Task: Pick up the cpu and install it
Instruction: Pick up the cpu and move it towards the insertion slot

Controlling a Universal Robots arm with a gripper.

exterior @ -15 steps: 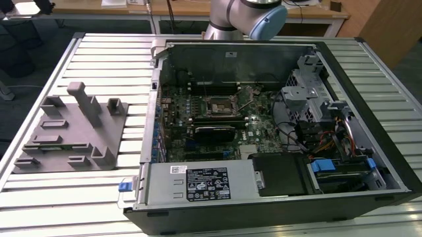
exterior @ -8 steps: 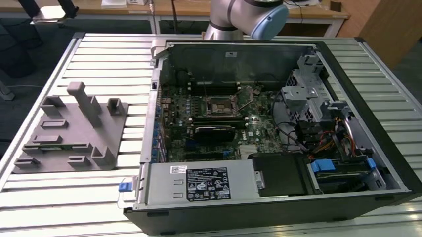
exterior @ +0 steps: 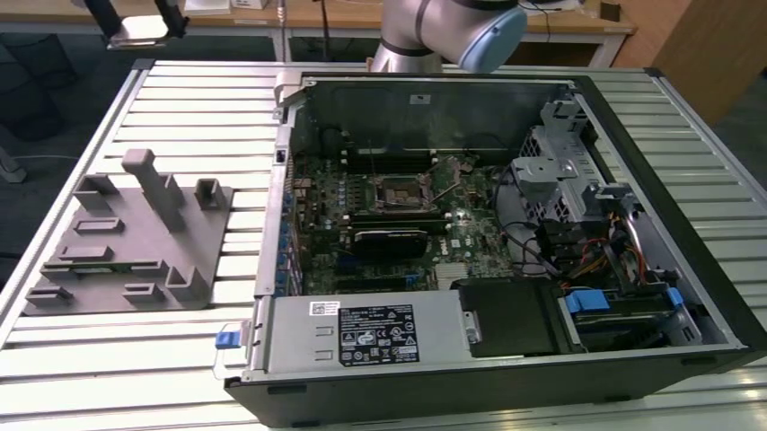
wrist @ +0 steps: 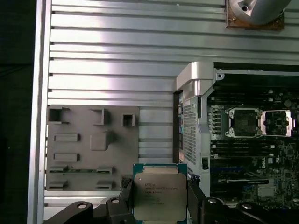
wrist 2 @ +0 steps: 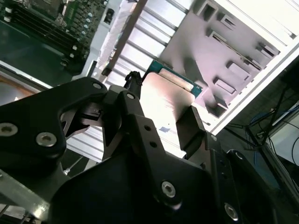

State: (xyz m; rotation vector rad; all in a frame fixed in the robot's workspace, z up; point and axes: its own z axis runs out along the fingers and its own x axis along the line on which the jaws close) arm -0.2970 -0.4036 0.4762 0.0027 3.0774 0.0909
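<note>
The cpu [wrist: 160, 197] is clamped by two opposite edges between the black jaws, its silvery top and thin green rim clear in the first wrist view. It hangs in the air above the slatted metal counter [wrist: 107, 70], over the strip between the grey holder block [wrist: 91, 147] and the open computer case [exterior: 432, 117]. In the exterior view the chip sits high toward that view's left. The square socket [wrist: 243, 122] on the board inside the case is well apart from it.
</note>
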